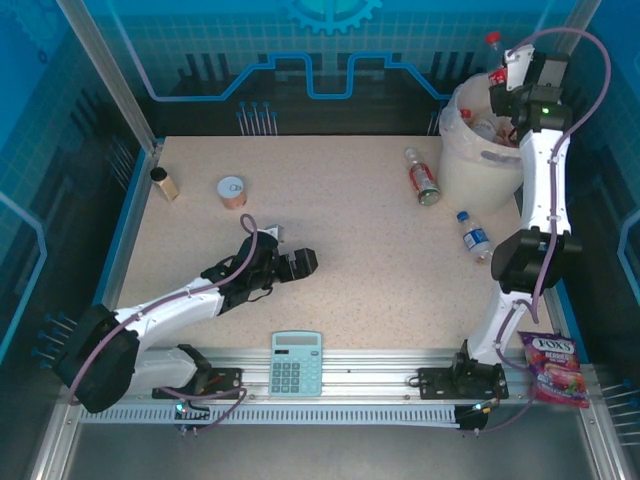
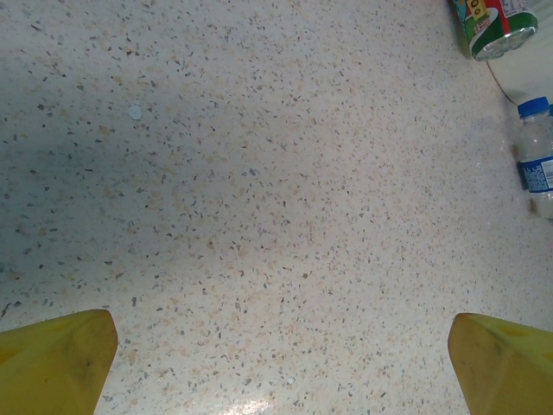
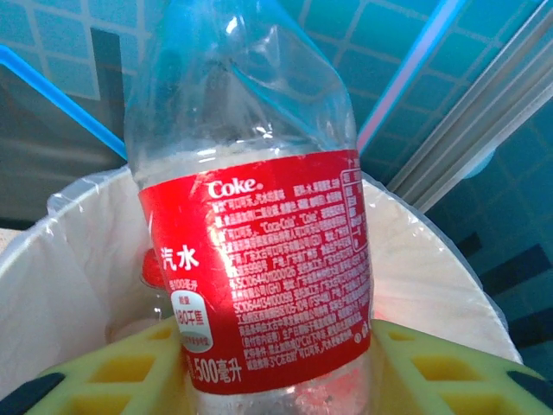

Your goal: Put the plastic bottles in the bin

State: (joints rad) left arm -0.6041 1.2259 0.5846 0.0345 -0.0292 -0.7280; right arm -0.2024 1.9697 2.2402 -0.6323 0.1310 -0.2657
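My right gripper (image 1: 512, 78) (image 3: 276, 372) hangs over the bin (image 1: 470, 165), shut on a clear, crumpled plastic bottle (image 3: 259, 259) with a red Coke label; the yellow fingers (image 3: 112, 372) press it from both sides. The cream bin's bag-lined rim (image 3: 432, 259) lies just below, with more bottles (image 1: 480, 125) inside. A red- and green-labelled bottle (image 1: 423, 177) (image 2: 492, 22) lies on the table left of the bin. A blue-labelled bottle (image 1: 474, 236) (image 2: 537, 156) lies in front of the bin. My left gripper (image 1: 300, 265) (image 2: 281, 354) rests open low over bare tabletop, holding nothing.
A round tin can (image 1: 232, 190) and a small brown jar (image 1: 164, 183) stand at the far left. A calculator (image 1: 297, 363) lies on the near rail between the arm bases, and a candy bag (image 1: 553, 367) at the near right.
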